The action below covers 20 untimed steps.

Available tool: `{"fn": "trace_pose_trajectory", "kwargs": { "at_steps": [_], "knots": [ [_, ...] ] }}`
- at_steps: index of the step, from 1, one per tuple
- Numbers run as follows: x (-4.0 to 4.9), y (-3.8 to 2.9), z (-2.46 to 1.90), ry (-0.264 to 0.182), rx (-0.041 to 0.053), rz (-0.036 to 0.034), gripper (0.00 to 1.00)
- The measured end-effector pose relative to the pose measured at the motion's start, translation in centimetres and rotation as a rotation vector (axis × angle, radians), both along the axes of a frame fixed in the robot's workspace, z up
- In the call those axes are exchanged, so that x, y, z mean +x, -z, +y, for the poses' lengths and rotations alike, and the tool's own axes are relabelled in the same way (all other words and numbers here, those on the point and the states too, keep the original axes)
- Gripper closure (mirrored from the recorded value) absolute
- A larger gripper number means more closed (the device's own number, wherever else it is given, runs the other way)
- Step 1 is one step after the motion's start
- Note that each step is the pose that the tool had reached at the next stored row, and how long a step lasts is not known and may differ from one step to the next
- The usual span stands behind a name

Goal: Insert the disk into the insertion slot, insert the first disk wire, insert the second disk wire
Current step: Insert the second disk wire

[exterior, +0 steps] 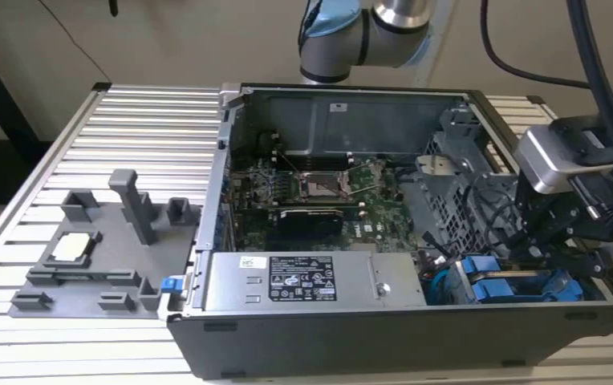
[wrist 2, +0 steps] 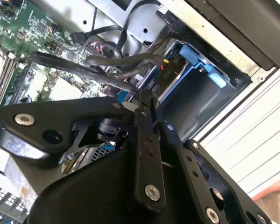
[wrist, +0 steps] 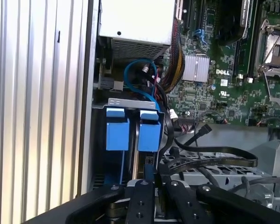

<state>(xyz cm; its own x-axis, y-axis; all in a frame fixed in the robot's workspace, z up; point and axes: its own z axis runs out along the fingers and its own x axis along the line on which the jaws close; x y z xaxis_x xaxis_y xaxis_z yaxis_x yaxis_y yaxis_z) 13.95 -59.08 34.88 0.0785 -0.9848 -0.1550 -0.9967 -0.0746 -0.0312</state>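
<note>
Tool (exterior: 579, 249) position was inside the open computer case (exterior: 318, 353), at the drive bay corner, beside two blue carrier handles (wrist: 130, 128) seated side by side in the bay. In both wrist views the black fingers (wrist 2: 147, 121) stood close together, almost touching, at a narrow setting; whether they pinched a cable between their tips could not be told. A bundle of black cables (wrist 2: 107, 65) ran just beyond the fingertips, and a flat black cable (wrist: 210, 156) crossed close beside them in the first wrist view.

Disk location: the disk itself could not be made out with certainty. The blue carrier frame (wrist 2: 196, 58) lay ahead of the tool, in the bay against the case wall, with its handle end facing the tool.

Beyond the tool, deeper in the case, lay the green motherboard (wrist: 224, 79) with a silver heatsink (wrist: 196, 67). The grey power supply (exterior: 301, 281) sat to one side of the tool along the near case wall.

Outside the case, well apart from the tool, a grey fixture tray (exterior: 98, 257) rested on the ribbed metal counter (exterior: 135, 120).
</note>
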Motion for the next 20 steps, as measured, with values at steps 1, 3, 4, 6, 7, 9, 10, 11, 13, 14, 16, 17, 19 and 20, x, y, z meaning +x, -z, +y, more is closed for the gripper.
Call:
{"fn": "trace_pose_trajectory", "kwargs": {
  "at_steps": [1, 3, 4, 6, 7, 9, 10, 11, 13, 14, 16, 17, 19, 20],
  "knots": [
    [0.03, 0.05, 0.00, 0.000, 0.0001, 0.0000, 0.84],
    [0.14, 0.16, -0.01, 0.002, 0.0003, -0.0001, 0.84],
    [0.18, 0.22, 0.00, 0.007, 0.0004, 0.0000, 0.84],
    [0.27, 0.32, 0.00, 0.018, 0.0003, 0.0000, 0.84],
    [0.27, 0.32, -0.01, 0.020, 0.0001, 0.0001, 0.84],
    [0.28, 0.37, 0.00, 0.023, 0.0002, -0.0001, 0.84],
    [0.28, 0.43, 0.00, 0.026, 0.0004, 0.0000, 0.84],
    [0.29, 0.47, 0.00, 0.030, 0.0003, 0.0000, 0.84],
    [0.30, 0.55, 0.00, 0.034, 0.0002, 0.0000, 0.84],
    [0.30, 0.57, -0.01, 0.035, 0.0000, 0.0000, 0.84],
    [0.32, 0.63, 0.00, 0.036, 0.0003, 0.0000, 0.84],
    [0.33, 0.67, 0.00, 0.037, 0.0003, 0.0000, 0.84],
    [0.37, 0.74, 0.00, 0.038, 0.0002, 0.0000, 0.84],
    [0.40, 0.77, 0.00, 0.039, 0.0000, 0.0000, 0.84]
  ]
}}
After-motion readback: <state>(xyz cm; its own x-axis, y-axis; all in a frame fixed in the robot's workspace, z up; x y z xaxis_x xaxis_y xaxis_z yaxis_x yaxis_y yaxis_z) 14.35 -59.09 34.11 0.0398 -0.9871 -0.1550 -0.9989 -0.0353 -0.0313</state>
